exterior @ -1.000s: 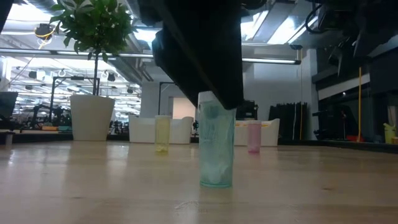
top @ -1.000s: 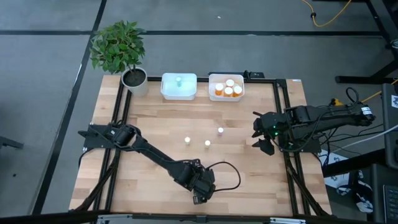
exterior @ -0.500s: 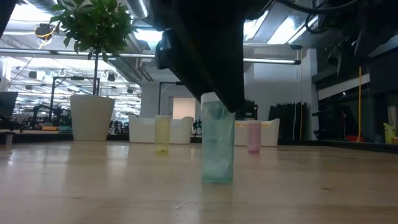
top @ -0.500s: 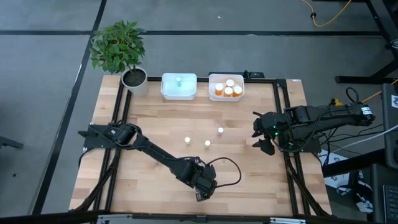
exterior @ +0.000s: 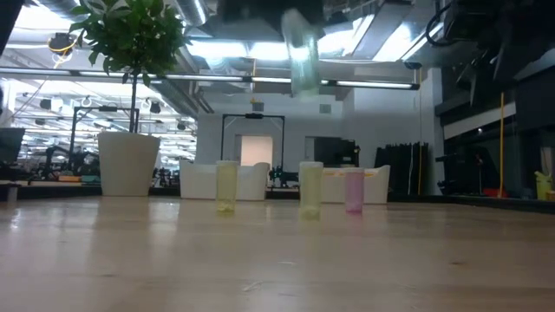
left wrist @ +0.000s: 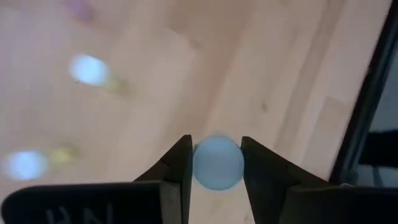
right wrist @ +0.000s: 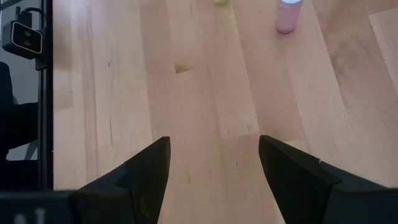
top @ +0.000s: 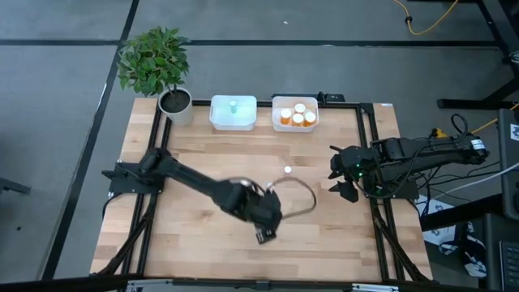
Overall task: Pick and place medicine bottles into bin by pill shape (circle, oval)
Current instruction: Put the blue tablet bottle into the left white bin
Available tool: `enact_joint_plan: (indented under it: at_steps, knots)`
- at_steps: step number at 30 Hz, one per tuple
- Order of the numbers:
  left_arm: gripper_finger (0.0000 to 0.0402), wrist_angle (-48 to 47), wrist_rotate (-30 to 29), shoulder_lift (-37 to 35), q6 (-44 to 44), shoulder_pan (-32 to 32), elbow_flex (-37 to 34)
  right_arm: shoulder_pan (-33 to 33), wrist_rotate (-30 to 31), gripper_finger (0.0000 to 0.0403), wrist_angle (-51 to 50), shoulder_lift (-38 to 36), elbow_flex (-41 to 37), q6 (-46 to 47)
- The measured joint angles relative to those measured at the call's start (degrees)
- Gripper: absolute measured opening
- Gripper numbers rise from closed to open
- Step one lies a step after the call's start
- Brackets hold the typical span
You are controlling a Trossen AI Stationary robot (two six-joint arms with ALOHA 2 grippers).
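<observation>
My left gripper is shut on a pale bluish medicine bottle, held high above the middle of the table. In the high view the gripper hides this bottle. Three more bottles stand upright on the table: a yellow one, a yellow-green one and a pink one. From above only one white cap shows clearly; my left arm partly covers the others. My right gripper waits open at the table's right edge, with nothing between its fingers. My left gripper pinches the bluish bottle between its two fingers, one on each side of the round body. The fingers come from above, pointing down. The bottle hangs below them, a little tilted, its lower end far clear of the table.
At the far edge stand a white bin holding a greenish bottle and a second bin with several orange bottles. A potted plant stands at the far left corner. Bare wood lies near the front edge.
My left gripper has shut on the bluish bottle that stood near the table's front, then risen with it and moved toward the far edge. The bottle is lifted clear of the table and now hangs slightly tilted. The yellow-green bottle behind it has come into view.
</observation>
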Motion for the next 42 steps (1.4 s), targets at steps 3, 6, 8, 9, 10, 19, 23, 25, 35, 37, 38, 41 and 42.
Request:
enact_joint_plan:
  at_steps: [3,6,8,9,10,19,23,25,35,37,38,41,42]
  knots:
    - [0.0097,-4.52,-1.73,-4.88,1.05,3.07,0.22,-0.01,0.01,0.0247,0.36,-0.01,0.0,0.62]
    - [0.0097,-10.23,-5.05,-9.18,1.53,7.47,0.25,-0.02,0.02,0.0247,0.82,-0.01,0.0,1.72]
    - [0.0097,-13.08,-6.4,-10.88,1.44,11.53,0.27,-0.02,0.02,0.0247,1.5,-0.02,0.0,2.01]
    - [0.0097,-14.02,-6.47,-11.27,1.56,13.76,0.27,0.0,0.02,0.0247,1.89,0.0,0.0,2.19]
    - [0.0097,-14.66,-6.43,-11.44,2.01,16.16,0.27,-0.02,0.03,0.0247,2.36,-0.01,0.0,2.22]
    - [0.0098,-13.58,-5.99,-10.71,17.65,38.08,0.17,-0.02,0.06,0.0247,8.35,-0.01,0.0,3.49]
    - [0.0098,-8.49,-2.71,-10.71,22.95,46.78,-0.12,-0.07,2.05,0.0247,9.6,-0.02,0.0,6.3]
    - [0.0098,-4.64,-0.51,-10.64,24.47,49.72,-1.53,-0.07,3.86,0.0247,9.55,-0.01,0.0,7.8]
    - [0.0098,6.48,2.63,-10.44,25.92,52.73,-16.74,-0.09,9.2,0.0247,9.53,0.0,0.0,12.85]
    - [0.0098,10.2,2.48,-10.42,25.92,53.01,-20.45,-0.09,9.22,0.0247,9.53,0.0,0.0,13.02]
    - [0.0098,12.18,2.42,-10.4,25.9,53.19,-21.78,-0.09,9.22,0.0247,9.53,-0.02,0.0,13.5]
    - [0.0098,17.16,0.24,-10.4,25.94,53.81,-24.87,-0.09,9.55,0.0247,9.53,0.0,0.0,14.69]
    - [0.0098,17.85,-0.33,-10.4,25.96,54.12,-25.63,-0.09,9.53,0.0247,9.51,0.0,0.0,15.37]
